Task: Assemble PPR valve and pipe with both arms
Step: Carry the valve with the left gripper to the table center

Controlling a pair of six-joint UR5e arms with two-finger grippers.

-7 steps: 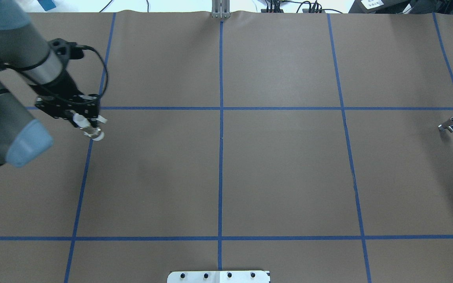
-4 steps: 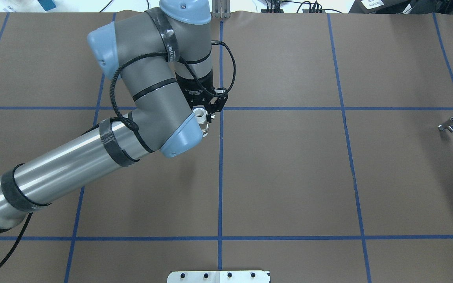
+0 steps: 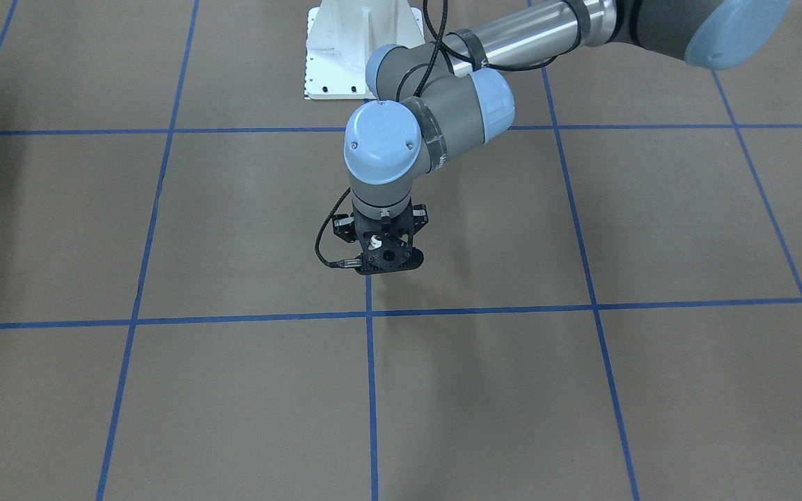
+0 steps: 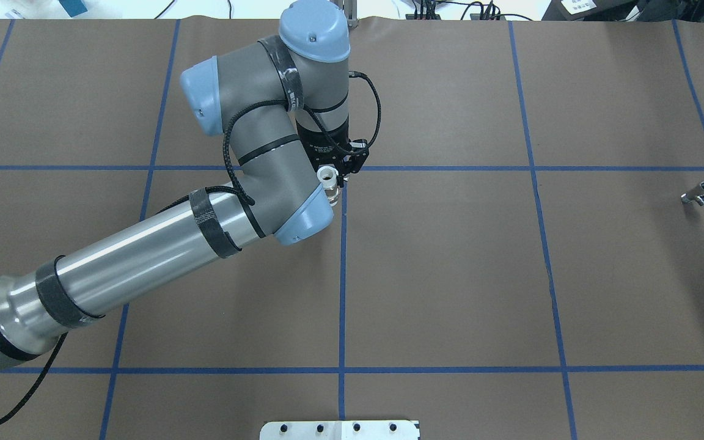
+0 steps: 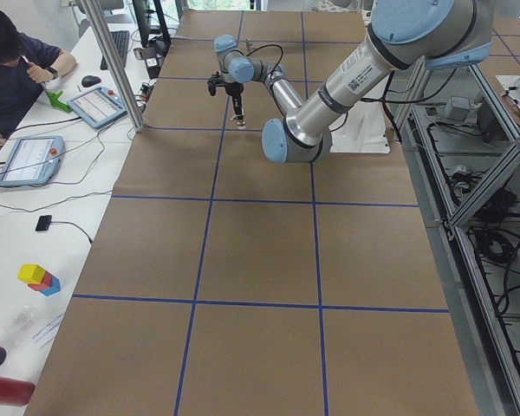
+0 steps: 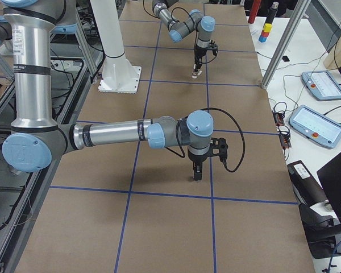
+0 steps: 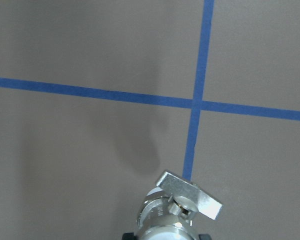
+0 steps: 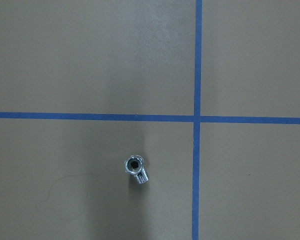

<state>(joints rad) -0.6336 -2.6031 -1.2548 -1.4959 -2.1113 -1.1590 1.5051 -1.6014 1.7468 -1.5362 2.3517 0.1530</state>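
My left gripper (image 4: 333, 183) is shut on the PPR valve (image 4: 327, 176) and holds it above the table's middle blue tape cross. The valve's white collar faces up and its metal body points down. The left wrist view shows its silvery body and flat tab (image 7: 189, 195) above the tape. The front view shows the same gripper (image 3: 381, 255) pointing down. The pipe (image 4: 696, 195), a small silvery stub, lies far right on the table. In the right wrist view it (image 8: 135, 168) stands below the camera, dark bore up. My right gripper (image 6: 197, 172) shows only in the right side view, so I cannot tell whether it is open or shut.
Brown paper with a blue tape grid (image 4: 343, 275) covers the table. The white bolted pedestal (image 3: 359, 49) stands at the robot's edge. An operator (image 5: 13, 65) with tablets sits beyond the far edge. Metal frame posts (image 6: 281, 48) stand at that side.
My left arm has swung from the table's far left to its middle, carrying the valve, and has shifted a little further right in the last half second. The pipe has not moved.
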